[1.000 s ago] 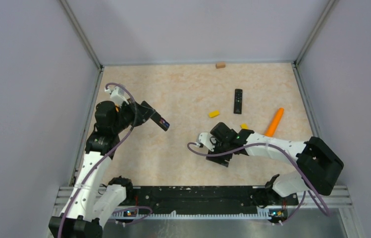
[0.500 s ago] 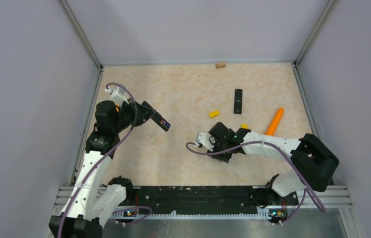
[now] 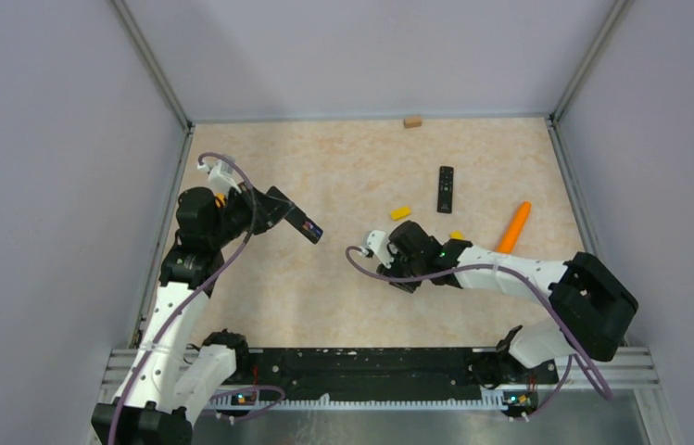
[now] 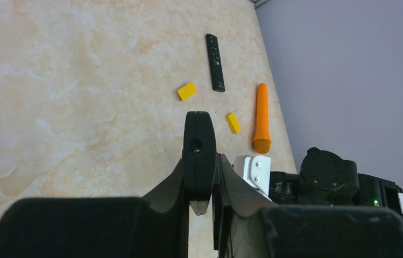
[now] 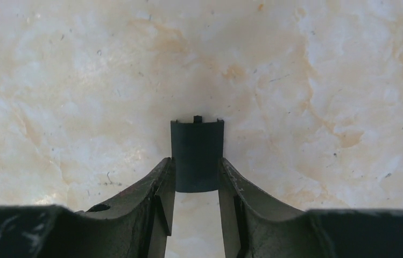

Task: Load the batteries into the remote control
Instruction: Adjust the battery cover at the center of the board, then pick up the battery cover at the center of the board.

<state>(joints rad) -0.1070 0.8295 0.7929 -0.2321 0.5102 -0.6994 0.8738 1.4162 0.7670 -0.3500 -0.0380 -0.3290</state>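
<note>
Two grippers, only one gripping something: the left gripper (image 4: pixel 203 185) clamps a dark remote (image 3: pixel 306 227) edge-on, raised over the left of the table (image 3: pixel 324 297) (coloured specks at its tip, too small to identify); the right gripper (image 5: pixel 196 167), mid-table, is empty above a small black cover (image 5: pixel 197 141); farther right lie a second remote (image 3: pixel 446 188), yellow blocks (image 3: pixel 401 212) and an orange cone (image 3: pixel 513 229).

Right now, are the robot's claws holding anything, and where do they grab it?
Only the left one is. The left claw pinches a thin dark remote by its flat faces, near one end. The right claw is empty above a small dark cover.
</note>
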